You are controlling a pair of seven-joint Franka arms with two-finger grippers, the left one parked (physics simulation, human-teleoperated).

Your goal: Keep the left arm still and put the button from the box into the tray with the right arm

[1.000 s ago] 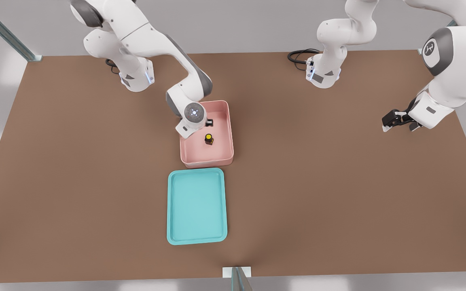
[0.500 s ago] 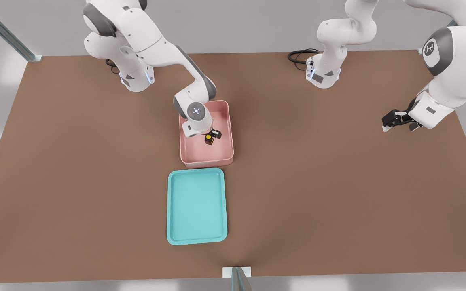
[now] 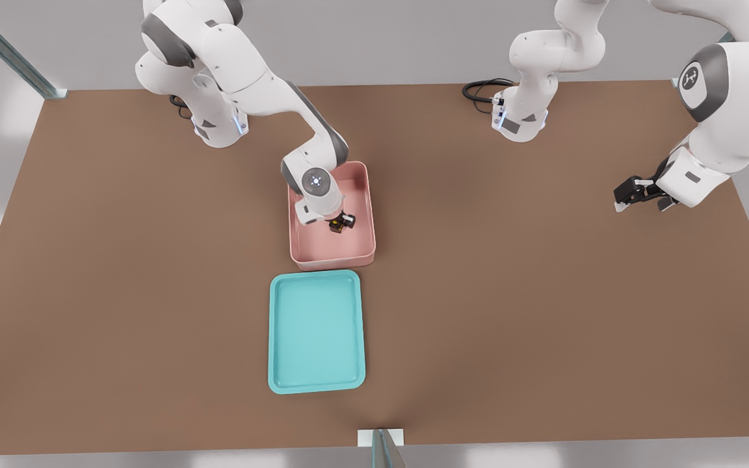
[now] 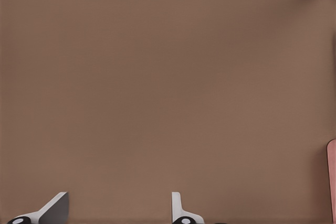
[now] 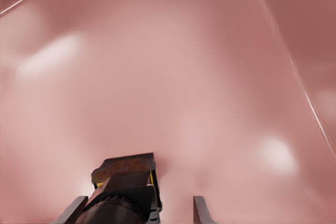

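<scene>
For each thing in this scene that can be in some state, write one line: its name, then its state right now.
button: inside the box, between the gripper's fingers.
box: on the table, holding the button.
tray: on the table, empty.
gripper: lowered into the box around the button, fingers apart.

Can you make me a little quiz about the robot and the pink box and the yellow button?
1. True or false: the button lies in the tray.
2. Which is nearer the right arm's base, the box or the tray?
3. Where is the gripper? A) over the tray B) down inside the box, at the button C) above bare table

Key
1. False. It is inside the pink box.
2. The box.
3. B. The right wrist view shows the box's pink floor all around, with the button between the fingers.
</scene>
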